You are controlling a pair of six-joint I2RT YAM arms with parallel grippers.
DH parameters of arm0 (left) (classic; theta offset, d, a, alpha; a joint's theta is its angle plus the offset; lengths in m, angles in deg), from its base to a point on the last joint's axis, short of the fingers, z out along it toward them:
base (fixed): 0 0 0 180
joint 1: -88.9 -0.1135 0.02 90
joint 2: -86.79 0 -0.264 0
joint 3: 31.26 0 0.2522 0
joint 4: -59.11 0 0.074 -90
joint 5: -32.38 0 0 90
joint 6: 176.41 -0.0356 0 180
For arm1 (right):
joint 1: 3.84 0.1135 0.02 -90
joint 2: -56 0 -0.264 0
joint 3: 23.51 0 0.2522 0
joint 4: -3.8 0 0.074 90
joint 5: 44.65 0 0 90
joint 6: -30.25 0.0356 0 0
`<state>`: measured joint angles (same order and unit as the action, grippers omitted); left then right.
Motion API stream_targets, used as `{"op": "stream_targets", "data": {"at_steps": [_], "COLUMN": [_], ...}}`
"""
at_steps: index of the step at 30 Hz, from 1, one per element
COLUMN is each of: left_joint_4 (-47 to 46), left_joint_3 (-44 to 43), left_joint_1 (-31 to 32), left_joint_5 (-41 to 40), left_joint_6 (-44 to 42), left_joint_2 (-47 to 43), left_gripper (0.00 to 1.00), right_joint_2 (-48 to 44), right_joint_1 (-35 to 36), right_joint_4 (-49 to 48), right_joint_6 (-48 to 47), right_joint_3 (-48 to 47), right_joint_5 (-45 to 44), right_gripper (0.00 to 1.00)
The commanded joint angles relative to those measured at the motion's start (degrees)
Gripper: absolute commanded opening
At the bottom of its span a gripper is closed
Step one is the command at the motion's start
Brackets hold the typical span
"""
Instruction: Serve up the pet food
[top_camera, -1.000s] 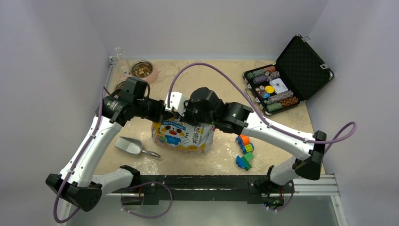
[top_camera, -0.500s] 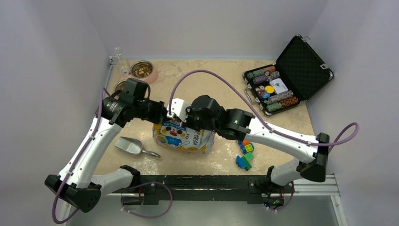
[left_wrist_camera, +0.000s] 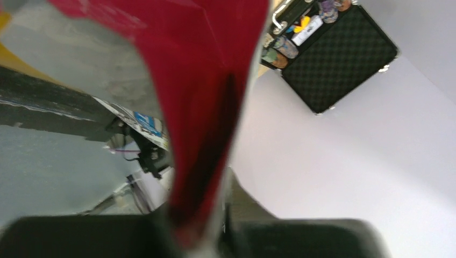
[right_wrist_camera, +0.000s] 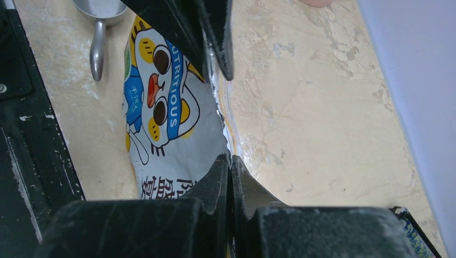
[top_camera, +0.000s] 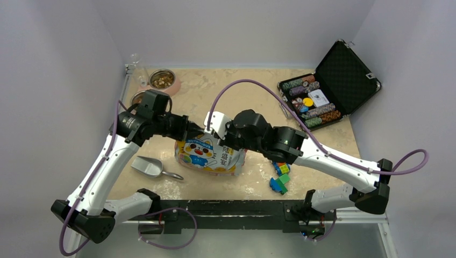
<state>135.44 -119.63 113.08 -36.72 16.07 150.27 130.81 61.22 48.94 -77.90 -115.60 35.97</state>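
Note:
The pet food bag (top_camera: 207,153), white, yellow and red with a cartoon cat, stands at the table's middle front. My left gripper (top_camera: 186,129) is shut on its top left edge. In the left wrist view (left_wrist_camera: 201,207) red bag film (left_wrist_camera: 199,80) runs between the jaws. My right gripper (top_camera: 226,137) is shut on the bag's top right edge. In the right wrist view (right_wrist_camera: 229,161) the jaws pinch the bag (right_wrist_camera: 166,107) at its rim. Brown kibble (top_camera: 162,79) lies in a metal bowl at the back left.
A metal scoop (top_camera: 148,166) lies left of the bag, also in the right wrist view (right_wrist_camera: 99,32). A second bowl (top_camera: 137,97) is partly under my left arm. Toy blocks (top_camera: 279,174) lie to the right. An open poker chip case (top_camera: 322,97) stands at the back right.
My right gripper has moved right along the bag's top, away from my left gripper, and its arm has swung right. The left gripper has stayed in place.

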Motion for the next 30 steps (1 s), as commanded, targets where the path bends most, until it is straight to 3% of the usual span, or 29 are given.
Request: {"op": "stream_targets", "data": {"at_steps": [1, 3, 6, 8, 13, 17, 21, 27, 28, 30], "left_joint_4": [-5.65, -5.84, -7.84, -9.22, -11.7, -10.9, -6.48, -5.28, -4.81, -3.87], "left_joint_3": [-0.49, -1.28, -0.89, -0.19, 2.27, 1.88, -0.18, 0.17, 0.43, 1.67], "left_joint_1": [1.49, 3.47, 6.8, 8.56, 8.48, 8.19, 7.21, 4.52, 3.99, 2.52], "left_joint_5": [1.22, 0.83, 0.88, 0.44, -2.02, -2.31, -2.71, -2.72, -2.86, -3.61], "left_joint_6": [1.92, 2.69, 5.01, 6.03, 7.66, 8.25, 7.15, 4.85, 4.54, 4.2], "left_joint_2": [-0.97, 0.04, 1.33, 1.99, 0.39, -0.12, -0.53, -2.73, -3.14, -4.4], "left_gripper": [0.35, 0.56, 0.62, 0.56, 0.03, 0.0, 0.0, 0.0, 0.06, 0.35], "right_joint_2": [-3.44, -3.32, -2.34, -2.18, -3.49, -7.0, -9.28, -14.89, -14.91, -14.65], "right_joint_1": [-1.25, -1.25, -1.25, -1.25, -1.34, -1.57, -2.8, -3.73, -3.79, -3.8], "right_joint_4": [0.46, -0.21, -0.09, 0.04, 1.04, 0.53, 0.41, -2.66, -1.9, -0.15], "right_joint_6": [0.4, 0.5, -0.07, -0.65, -1.07, -0.66, -0.37, -1.66, -1.2, -0.74], "right_joint_3": [-0.56, -0.86, -2.28, -2.7, 0.04, 5.04, 8.45, 12.42, 11.7, 10.24], "right_joint_5": [2.7, 4.53, 4.31, 3.89, 0.84, -1.83, -6.27, -4.37, -3.9, -1.83], "right_gripper": [0.0, 0.0, 0.0, 0.0, 0.26, 0.29, 0.0, 0.0, 0.0, 0.0]}}
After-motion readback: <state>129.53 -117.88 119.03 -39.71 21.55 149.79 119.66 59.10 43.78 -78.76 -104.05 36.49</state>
